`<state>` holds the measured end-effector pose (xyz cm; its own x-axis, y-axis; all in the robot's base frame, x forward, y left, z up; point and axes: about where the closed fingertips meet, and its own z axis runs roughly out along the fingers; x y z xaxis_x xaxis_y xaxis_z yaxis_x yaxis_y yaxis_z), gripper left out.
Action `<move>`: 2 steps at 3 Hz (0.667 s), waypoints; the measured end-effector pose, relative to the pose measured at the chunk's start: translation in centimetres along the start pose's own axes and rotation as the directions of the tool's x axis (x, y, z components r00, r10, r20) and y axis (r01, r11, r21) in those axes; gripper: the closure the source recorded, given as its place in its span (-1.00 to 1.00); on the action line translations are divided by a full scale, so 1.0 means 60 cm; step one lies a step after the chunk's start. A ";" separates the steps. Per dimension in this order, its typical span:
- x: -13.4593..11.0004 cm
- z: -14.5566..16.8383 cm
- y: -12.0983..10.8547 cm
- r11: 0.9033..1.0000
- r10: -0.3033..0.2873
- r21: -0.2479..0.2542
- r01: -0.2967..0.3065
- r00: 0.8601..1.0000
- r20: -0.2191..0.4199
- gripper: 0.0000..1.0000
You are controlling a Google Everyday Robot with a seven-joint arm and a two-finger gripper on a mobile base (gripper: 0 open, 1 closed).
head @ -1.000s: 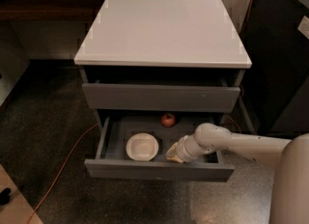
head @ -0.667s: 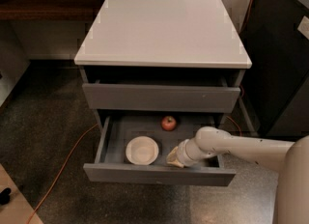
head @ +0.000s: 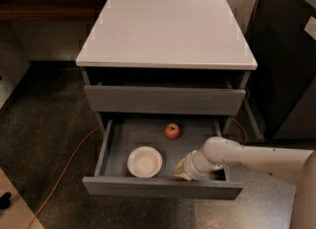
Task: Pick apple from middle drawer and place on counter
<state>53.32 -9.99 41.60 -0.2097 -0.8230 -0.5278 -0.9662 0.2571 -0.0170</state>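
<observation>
The middle drawer [head: 163, 188] is pulled wide open below the shut top drawer [head: 164, 100]. The small red apple [head: 172, 131] lies on the drawer's grey floor near the back, at the middle. My gripper [head: 180, 171] reaches in from the right on the white arm [head: 247, 158]. It sits inside the drawer near the front wall, to the front and right of the apple and apart from it. The pale counter [head: 167, 29] tops the cabinet.
A cream-white bowl [head: 144, 162] stands in the drawer to the left of my gripper. An orange cable [head: 64, 168] runs over the dark floor at the left. A dark cabinet [head: 286, 60] stands at the right, a brown wooden shelf [head: 44, 6] behind.
The drawer has slid further out toward the front with my gripper in it. The apple now shows fully, further from the top drawer's front.
</observation>
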 end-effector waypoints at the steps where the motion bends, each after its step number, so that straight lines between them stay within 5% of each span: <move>1: 0.006 -0.008 0.026 1.000 0.028 -0.012 -0.028 1.000 -0.010 1.00; 2: 0.007 -0.015 0.035 0.999 0.036 -0.011 -0.036 0.999 -0.015 1.00</move>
<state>51.08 -10.24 42.12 -0.2465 -0.8210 -0.5149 -0.9597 0.2809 0.0116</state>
